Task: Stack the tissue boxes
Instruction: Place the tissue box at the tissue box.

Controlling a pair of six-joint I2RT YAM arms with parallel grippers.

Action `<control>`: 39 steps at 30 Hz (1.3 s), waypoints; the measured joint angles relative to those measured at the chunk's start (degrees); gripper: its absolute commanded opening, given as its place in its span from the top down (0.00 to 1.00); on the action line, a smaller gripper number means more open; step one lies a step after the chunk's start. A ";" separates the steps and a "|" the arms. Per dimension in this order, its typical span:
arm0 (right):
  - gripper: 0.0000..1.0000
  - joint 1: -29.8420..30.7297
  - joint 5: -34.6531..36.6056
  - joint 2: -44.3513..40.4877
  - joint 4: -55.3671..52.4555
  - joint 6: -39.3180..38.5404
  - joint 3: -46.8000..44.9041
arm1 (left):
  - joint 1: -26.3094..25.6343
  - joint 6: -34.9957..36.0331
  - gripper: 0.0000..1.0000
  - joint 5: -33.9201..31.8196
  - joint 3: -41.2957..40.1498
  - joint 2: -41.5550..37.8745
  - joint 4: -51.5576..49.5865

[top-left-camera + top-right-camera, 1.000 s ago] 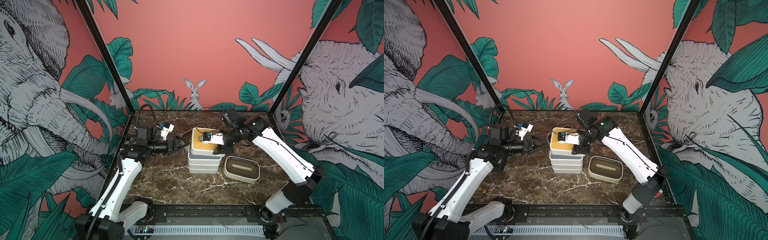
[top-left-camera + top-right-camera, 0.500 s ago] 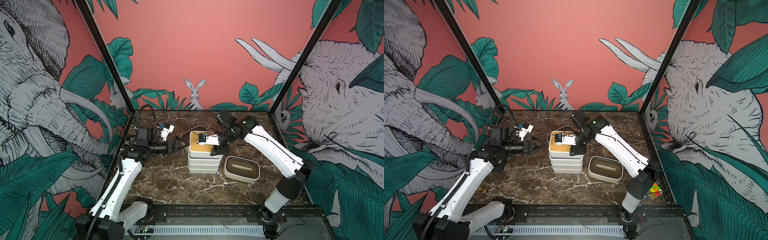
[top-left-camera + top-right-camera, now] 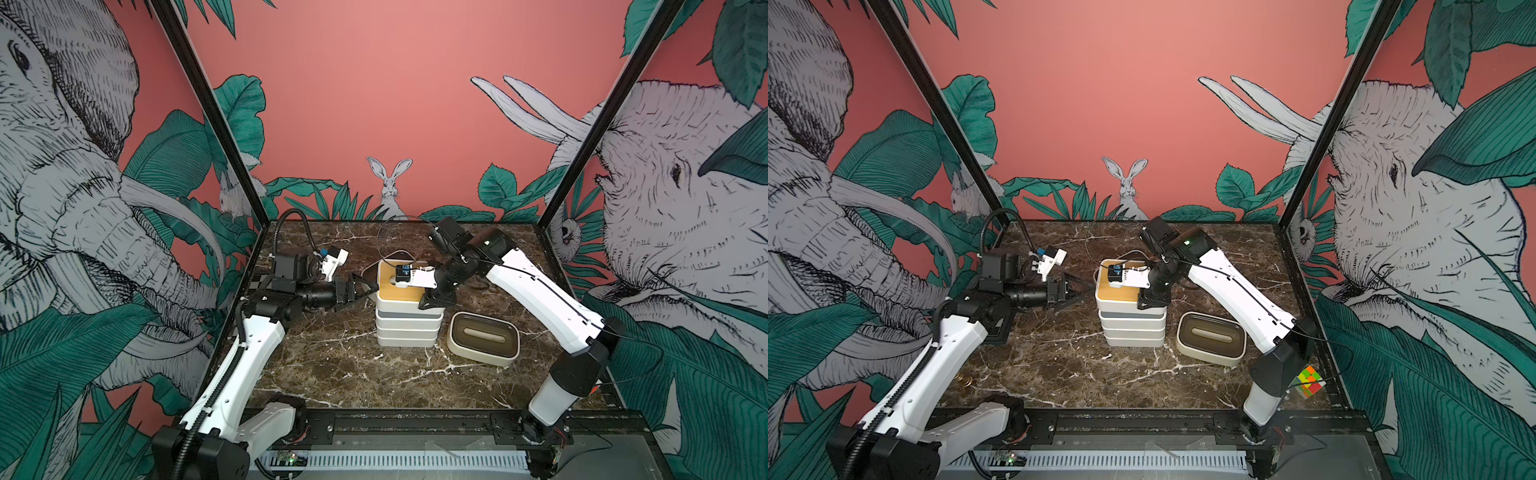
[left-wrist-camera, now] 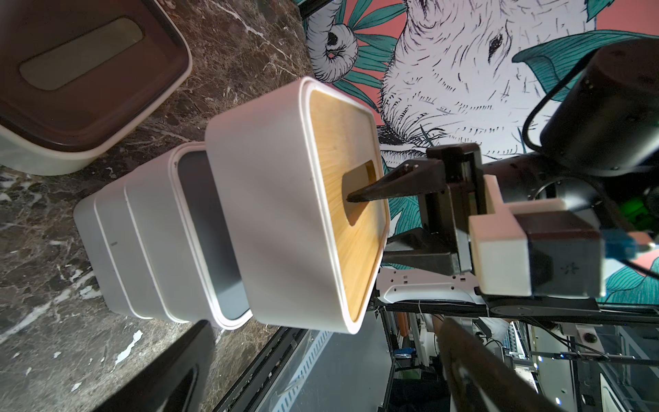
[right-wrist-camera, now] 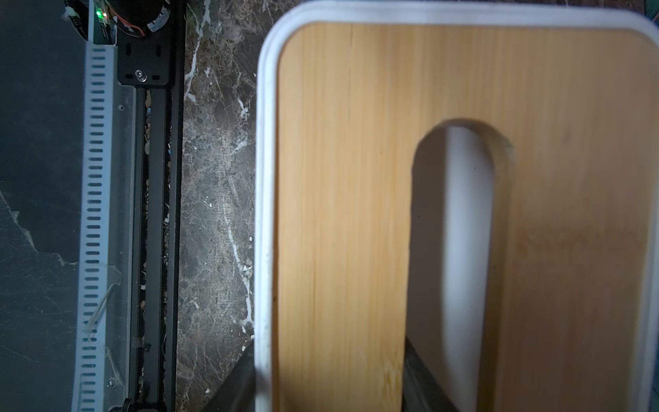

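Note:
Three white tissue boxes (image 3: 409, 332) stand stacked mid-table, the top one with a grey lid (image 4: 210, 232). My right gripper (image 3: 432, 293) is shut on a bamboo-lidded tissue box (image 3: 397, 286) (image 3: 1117, 293). One finger (image 4: 374, 189) is in its slot and the other is outside the wall (image 5: 235, 385). This box hangs just above the stack, shifted off the grey lid. A dark-brown-lidded tissue box (image 3: 483, 338) lies right of the stack. My left gripper (image 3: 361, 286) stands open left of the stack, holding nothing.
A multicoloured cube (image 3: 1308, 380) sits at the front right by the right arm's base. A checkerboard (image 3: 259, 280) lies under the left arm. A pale rim (image 3: 1133, 253) shows behind the stack. Walls close in three sides; a black rail (image 3: 415, 424) runs along the front.
The right arm has carried the bamboo-lidded box a little leftward over the stack, and its elbow has swung inward. The left arm has stayed where it was.

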 measured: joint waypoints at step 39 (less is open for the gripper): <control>0.59 0.96 1.92 2.32 -1.03 -0.04 0.00 | 0.00 0.35 0.00 -0.02 -1.07 0.09 -0.81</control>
